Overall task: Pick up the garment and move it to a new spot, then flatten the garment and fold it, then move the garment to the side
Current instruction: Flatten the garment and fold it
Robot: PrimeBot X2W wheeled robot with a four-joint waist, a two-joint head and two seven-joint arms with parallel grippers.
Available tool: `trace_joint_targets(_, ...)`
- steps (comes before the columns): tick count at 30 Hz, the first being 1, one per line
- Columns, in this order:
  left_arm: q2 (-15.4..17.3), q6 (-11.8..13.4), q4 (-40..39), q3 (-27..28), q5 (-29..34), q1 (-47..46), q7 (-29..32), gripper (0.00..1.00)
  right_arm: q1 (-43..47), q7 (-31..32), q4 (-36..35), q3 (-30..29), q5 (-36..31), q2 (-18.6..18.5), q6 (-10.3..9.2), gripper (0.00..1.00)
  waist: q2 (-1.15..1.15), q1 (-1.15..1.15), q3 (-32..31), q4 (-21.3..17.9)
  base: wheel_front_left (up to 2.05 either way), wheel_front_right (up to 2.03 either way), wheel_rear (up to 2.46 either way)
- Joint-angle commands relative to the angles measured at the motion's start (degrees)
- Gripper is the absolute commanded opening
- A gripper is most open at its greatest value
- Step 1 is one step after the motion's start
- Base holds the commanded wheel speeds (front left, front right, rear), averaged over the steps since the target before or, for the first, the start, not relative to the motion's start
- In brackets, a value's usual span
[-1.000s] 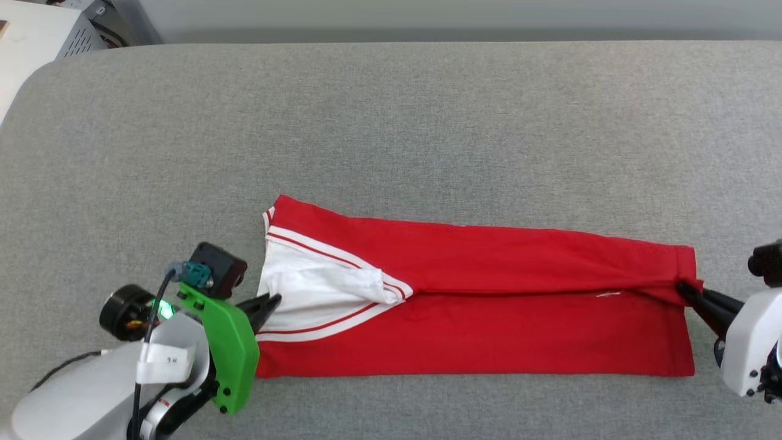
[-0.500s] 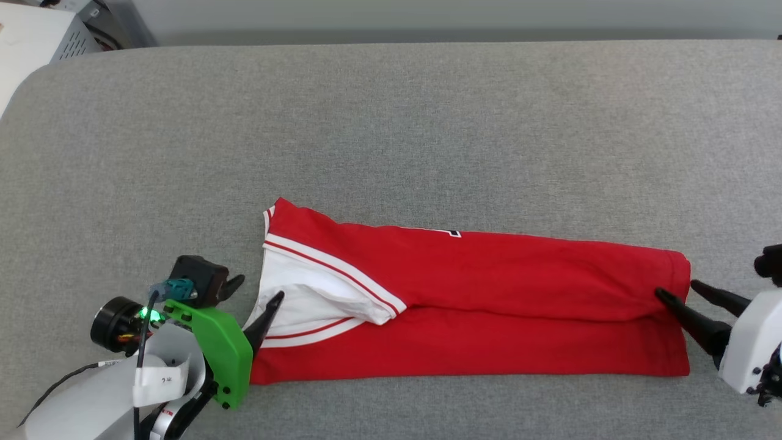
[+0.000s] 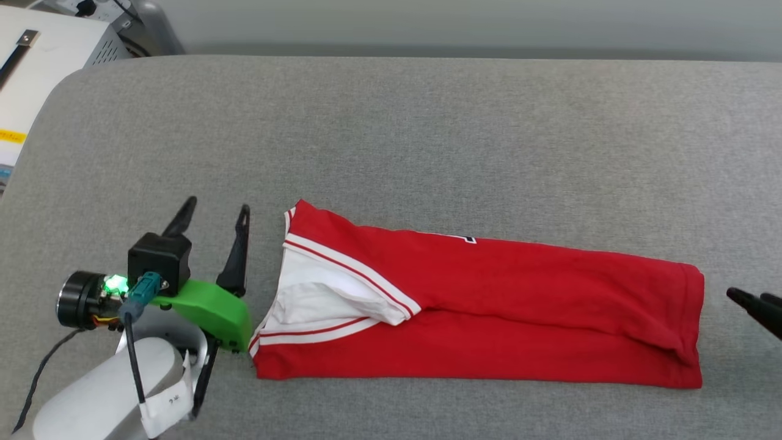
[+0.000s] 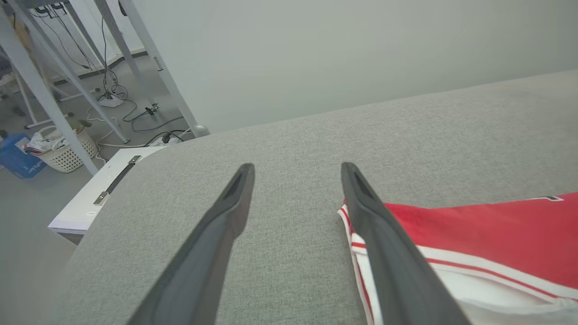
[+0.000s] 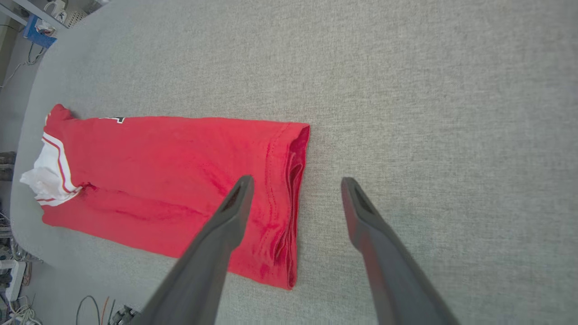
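The garment (image 3: 489, 305), a red jersey with a white sleeve and red-white striped trim, lies folded into a long band across the grey table (image 3: 391, 140). A sliver of black lettering peeks out at its far edge. My left gripper (image 3: 217, 211) stands open just left of the sleeve end, holding nothing; in the left wrist view the left gripper (image 4: 295, 169) hovers beside the garment (image 4: 487, 230). My right gripper (image 3: 748, 298) sits off the hem end, and the right wrist view shows the right gripper (image 5: 295, 183) open above the garment's (image 5: 180, 167) hem, apart from it.
A white cabinet (image 3: 43, 67) stands past the table's far left corner. The left wrist view shows white frame legs (image 4: 40, 85), cables and a basket (image 4: 58, 146) on the floor beyond the table edge. Bare grey table surface stretches behind and around the garment.
Both grippers opened and let go of the garment's ends, then drew back from it. The upper fold settled onto the band. The head camera shifted slightly.
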Motion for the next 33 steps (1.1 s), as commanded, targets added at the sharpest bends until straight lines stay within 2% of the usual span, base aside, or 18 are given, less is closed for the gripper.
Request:
trace_joint_targets(1, -1.4, 1.3, -0.6, 2.5, 2.8, 1.7, -0.3, 1.0, 0.6, 0.8, 0.9, 0.1, 0.2, 0.8, -0.04, 1.0, 0.0, 0.0, 0.9, 0.9, 0.0, 0.0, 0.0)
trace_joint_targets(5, -5.0, 3.3, -1.4, 9.1, 8.7, 5.8, -0.3, 1.0, -0.1, 2.1, 3.2, 1.7, -0.5, 3.2, -0.04, 1.0, 0.0, 0.0, 2.0, 1.9, 0.0, 0.0, 0.0)
trace_joint_targets(9, -8.9, 3.7, -2.0, 15.0, 14.7, 10.4, -0.3, 1.0, -1.5, 2.8, 5.3, 3.9, -1.7, 5.9, -0.04, 1.0, 0.0, 0.0, 2.9, 2.6, 0.0, 0.0, 0.0)
trace_joint_targets(14, -14.7, 2.2, -1.9, 21.2, 21.4, 15.0, -0.3, 1.0, -3.5, 3.0, 7.2, 7.1, -2.8, 8.8, -0.04, 1.0, 0.0, 0.0, 3.5, 3.1, 0.0, 0.0, 0.0)
trace_joint_targets(18, -19.3, -0.1, -1.1, 25.6, 26.0, 18.1, -0.3, 1.0, -4.8, 2.8, 8.5, 9.6, -4.0, 10.1, -0.04, 1.0, 0.0, 0.0, 3.5, 3.3, 0.0, 0.0, 0.0)
trace_joint_targets(19, -20.6, -0.8, -1.0, 26.8, 27.1, 18.7, -0.3, 1.0, -5.2, 2.4, 8.8, 10.1, -4.4, 10.2, -0.04, 0.88, 0.0, 0.0, 3.5, 3.3, 0.0, 0.0, 0.0)
trace_joint_targets(20, -21.5, -1.5, -0.9, 27.8, 28.0, 19.1, -0.3, 1.0, -5.4, 2.0, 9.0, 10.3, -4.7, 10.2, -0.04, 0.31, 0.0, 0.0, 3.4, 3.3, 0.0, 0.0, 0.0)
trace_joint_targets(21, -22.5, -2.3, -0.7, 28.9, 29.0, 19.7, -0.3, 1.0, -5.7, 1.4, 9.4, 10.6, -4.9, 10.1, -0.04, 0.0, 0.0, 0.0, 3.3, 3.2, 0.0, 0.0, 0.0)
trace_joint_targets(25, -25.7, -5.5, 0.1, 32.6, 32.0, 21.5, -0.3, 1.0, -6.3, -0.7, 11.0, 10.6, -5.7, 8.8, -0.04, 0.0, 0.0, 0.0, 2.4, 3.0, 0.0, 0.0, 0.0)
trace_joint_targets(33, -28.4, -11.6, 0.6, 37.4, 37.1, 23.5, -0.3, 1.0, -5.9, -3.1, 14.7, 6.3, -4.7, 2.9, -0.04, 0.0, 0.0, 0.0, 0.1, 1.9, 0.0, 0.0, 0.0)
